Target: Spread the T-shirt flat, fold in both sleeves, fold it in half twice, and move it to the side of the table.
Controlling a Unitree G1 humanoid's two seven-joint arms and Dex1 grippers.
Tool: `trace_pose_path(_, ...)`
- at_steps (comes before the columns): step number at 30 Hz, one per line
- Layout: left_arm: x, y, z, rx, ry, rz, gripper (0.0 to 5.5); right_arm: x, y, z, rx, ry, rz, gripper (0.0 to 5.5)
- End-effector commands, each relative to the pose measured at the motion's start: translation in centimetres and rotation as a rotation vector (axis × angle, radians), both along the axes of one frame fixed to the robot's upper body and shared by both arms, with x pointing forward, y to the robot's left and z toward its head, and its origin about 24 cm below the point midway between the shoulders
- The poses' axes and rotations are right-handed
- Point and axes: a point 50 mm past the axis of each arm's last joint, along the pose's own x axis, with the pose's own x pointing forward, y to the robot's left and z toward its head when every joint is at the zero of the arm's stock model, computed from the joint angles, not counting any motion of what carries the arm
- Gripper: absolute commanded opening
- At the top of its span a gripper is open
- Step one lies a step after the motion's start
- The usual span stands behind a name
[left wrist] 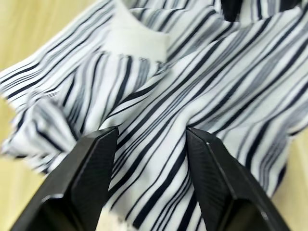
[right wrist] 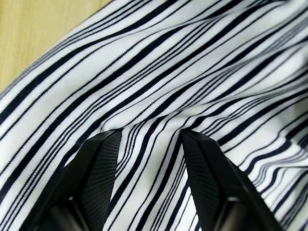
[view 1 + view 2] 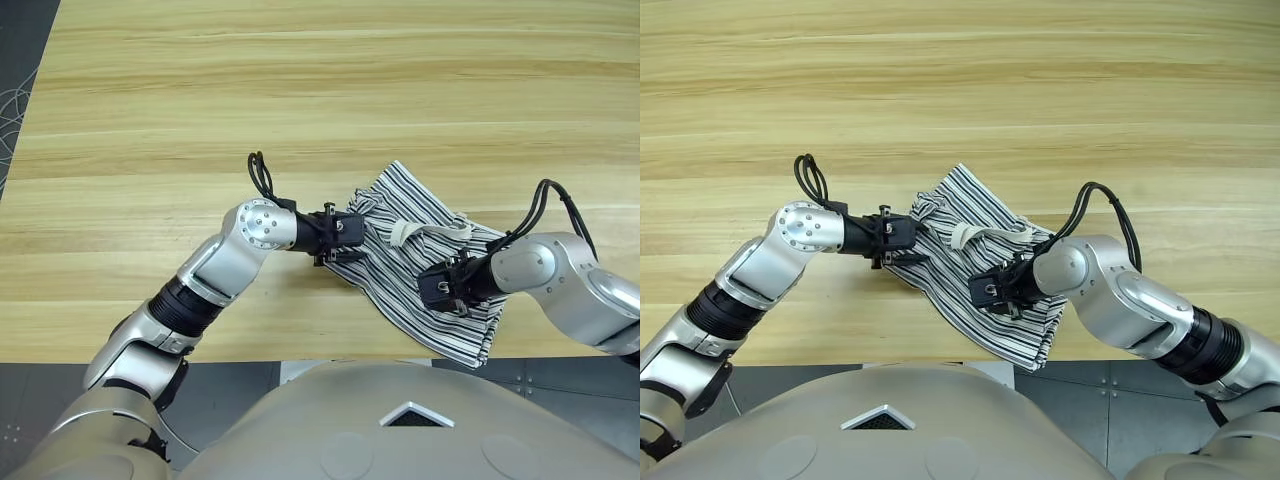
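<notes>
A black-and-white striped T-shirt (image 3: pixel 405 200) lies crumpled near the table's front edge, its white collar (image 3: pixel 415 232) facing up. My left gripper (image 3: pixel 345 238) rests on the shirt's left edge. In the left wrist view its fingers (image 1: pixel 91 168) stand apart and press into the cloth, with a ridge of striped fabric between them. My right gripper (image 3: pixel 442 290) sits on the lower middle of the shirt. Its fingers (image 2: pixel 101 168) are likewise apart in the right wrist view, with creases in the cloth running up to the tips.
The wooden table (image 3: pixel 300 80) stretches wide and bare behind and to the left of the shirt. The shirt's lower hem (image 3: pixel 465 352) lies close to the table's front edge. Dark floor (image 3: pixel 20 60) shows beyond the left edge.
</notes>
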Motion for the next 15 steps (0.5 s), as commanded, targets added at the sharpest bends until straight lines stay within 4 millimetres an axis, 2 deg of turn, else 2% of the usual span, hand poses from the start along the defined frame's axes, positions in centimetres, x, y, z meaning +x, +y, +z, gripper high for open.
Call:
trace_pose_path(1,0.3,0.6,1.0,0.022,-0.010,-0.025,2.55,-2.9,-2.4,-4.7,-0.161,0.175,-0.104,2.31)
trace_pose_path(8,1.2,0.5,1.3,-0.004,-0.025,0.009,2.55,-2.9,-2.6,-4.8,-0.164,0.168,-0.092,2.31)
trace_pose_path(15,3.0,-0.8,0.6,-0.068,-0.043,0.103,2.55,-3.0,-2.5,-5.0,-0.159,0.167,-0.086,2.31)
